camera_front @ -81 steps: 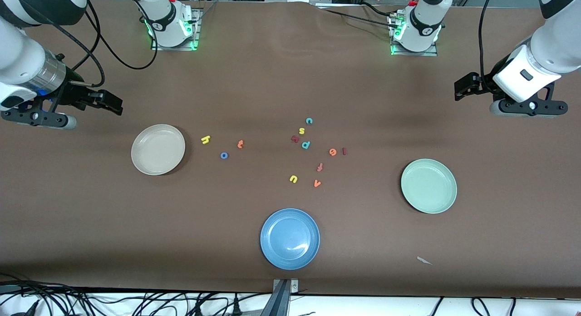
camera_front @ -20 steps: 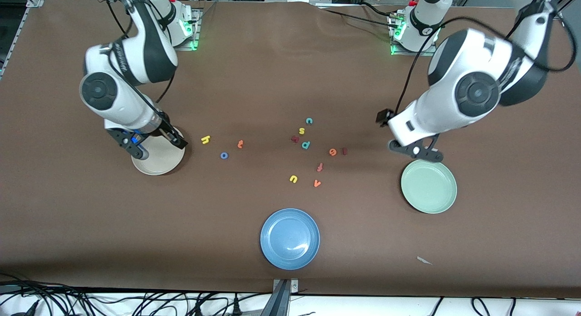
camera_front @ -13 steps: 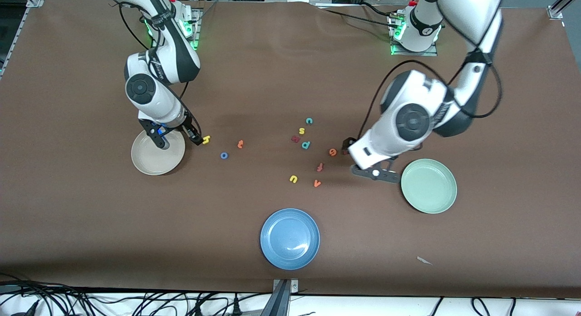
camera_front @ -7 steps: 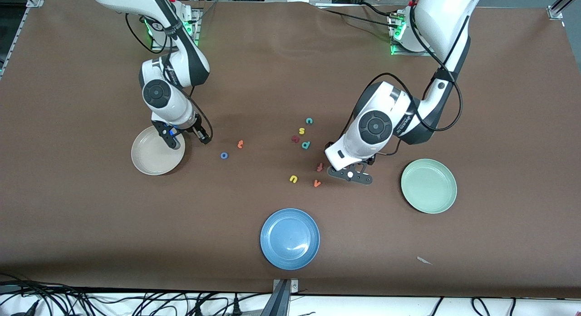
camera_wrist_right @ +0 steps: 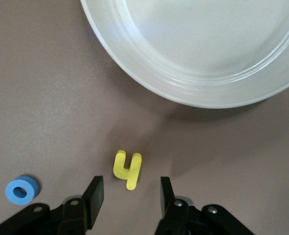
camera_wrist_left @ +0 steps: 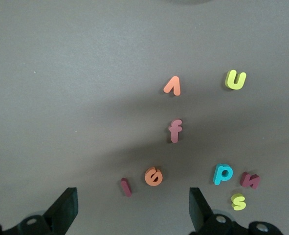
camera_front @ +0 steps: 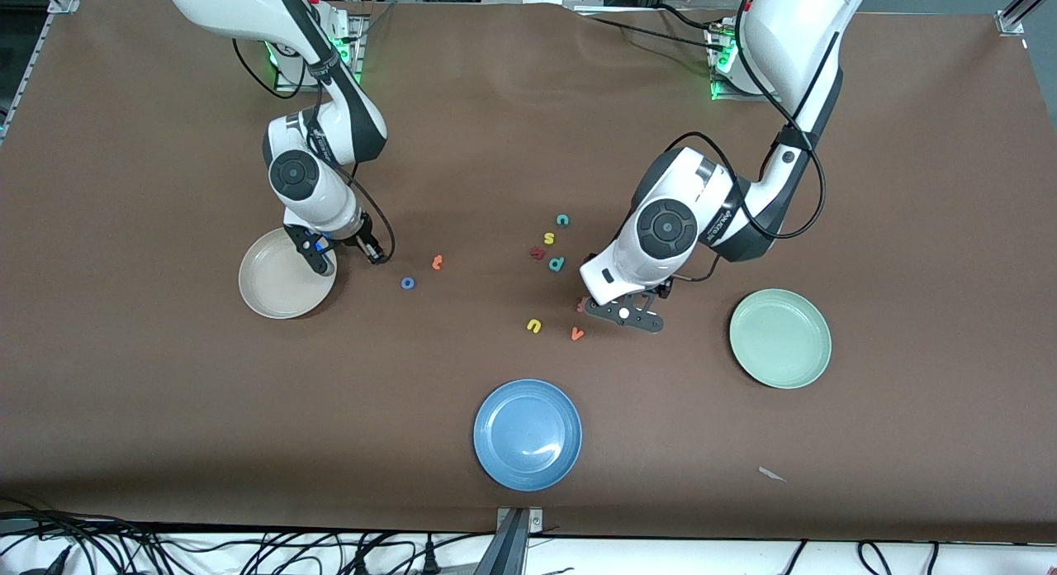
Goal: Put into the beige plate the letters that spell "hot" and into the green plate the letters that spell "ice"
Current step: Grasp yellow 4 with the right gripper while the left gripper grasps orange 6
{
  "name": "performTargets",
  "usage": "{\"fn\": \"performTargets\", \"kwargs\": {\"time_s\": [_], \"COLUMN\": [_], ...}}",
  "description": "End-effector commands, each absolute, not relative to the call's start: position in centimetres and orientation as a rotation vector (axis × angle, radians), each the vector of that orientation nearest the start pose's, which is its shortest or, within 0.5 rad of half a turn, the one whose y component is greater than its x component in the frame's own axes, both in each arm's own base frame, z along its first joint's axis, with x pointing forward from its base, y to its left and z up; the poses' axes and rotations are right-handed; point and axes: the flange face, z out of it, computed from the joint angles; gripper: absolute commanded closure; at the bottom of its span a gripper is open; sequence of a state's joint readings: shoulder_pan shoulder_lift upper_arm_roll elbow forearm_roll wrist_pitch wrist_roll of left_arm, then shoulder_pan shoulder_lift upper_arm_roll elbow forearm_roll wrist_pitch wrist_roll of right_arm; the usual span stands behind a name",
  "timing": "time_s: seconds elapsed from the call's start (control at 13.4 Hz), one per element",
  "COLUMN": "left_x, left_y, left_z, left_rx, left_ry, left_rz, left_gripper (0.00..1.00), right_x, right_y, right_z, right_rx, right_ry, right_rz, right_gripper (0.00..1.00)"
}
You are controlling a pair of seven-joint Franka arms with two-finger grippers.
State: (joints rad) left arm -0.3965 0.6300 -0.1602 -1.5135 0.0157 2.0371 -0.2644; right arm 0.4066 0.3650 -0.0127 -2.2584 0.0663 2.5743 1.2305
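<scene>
My right gripper hangs low over the yellow h, beside the beige plate. Its jaws are open, with a gap on each side of the h. The blue o and orange t lie nearby toward the table's middle. My left gripper stands wide open over the dark red i and orange e, which the arm hides in the front view. The teal c lies farther from the front camera. The green plate holds nothing.
Other letters lie around the left gripper: a yellow s, teal p, a dark red letter, reddish f, yellow u and orange v. A blue plate sits near the front edge.
The right gripper came down from high at the back over the h, and its jaws narrowed. The left arm came down from high at the back over the i and e, jaws still wide.
</scene>
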Motion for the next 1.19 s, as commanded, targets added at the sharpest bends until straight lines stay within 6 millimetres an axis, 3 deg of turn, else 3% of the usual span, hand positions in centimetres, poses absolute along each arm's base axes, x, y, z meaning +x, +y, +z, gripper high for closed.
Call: {"fn": "performTargets", "kwargs": {"time_s": [0.0,0.22,0.3,0.52,0.75,0.97,1.12], "left_x": [60.2,58.6,58.3,57.0,57.0,56.3,55.3], "left_y": [-35.7,-37.4,-36.8,-36.6,-36.5,-36.3,-36.1], "left_z": [28.9,28.8,28.3,26.3,24.6,21.7,20.2], "left_rx": [-3.114,-3.1,-3.09,-3.038,-3.003,-2.97,-2.921], "left_ry": [0.494,0.547,0.547,0.74,0.938,1.034,1.089], "left_rz": [0.177,0.196,0.218,0.278,0.252,0.17,0.141], "left_gripper": [0.0,0.0,0.0,0.0,0.0,0.02,0.07], "right_x": [49.2,49.3,49.3,49.2,49.1,49.1,49.1], "right_y": [20.4,20.5,20.4,20.3,20.3,20.2,20.1], "right_z": [18.6,18.2,18.1,17.5,17.2,17.2,17.0], "right_rx": [-2.835,-2.827,-2.829,-2.842,-2.849,-2.853,-2.853], "right_ry": [1.337,1.334,1.333,1.324,1.322,1.321,1.318], "right_rz": [0.066,0.049,0.05,0.06,0.069,0.074,0.072], "right_gripper": [0.45,0.43,0.43,0.42,0.42,0.43,0.51]}}
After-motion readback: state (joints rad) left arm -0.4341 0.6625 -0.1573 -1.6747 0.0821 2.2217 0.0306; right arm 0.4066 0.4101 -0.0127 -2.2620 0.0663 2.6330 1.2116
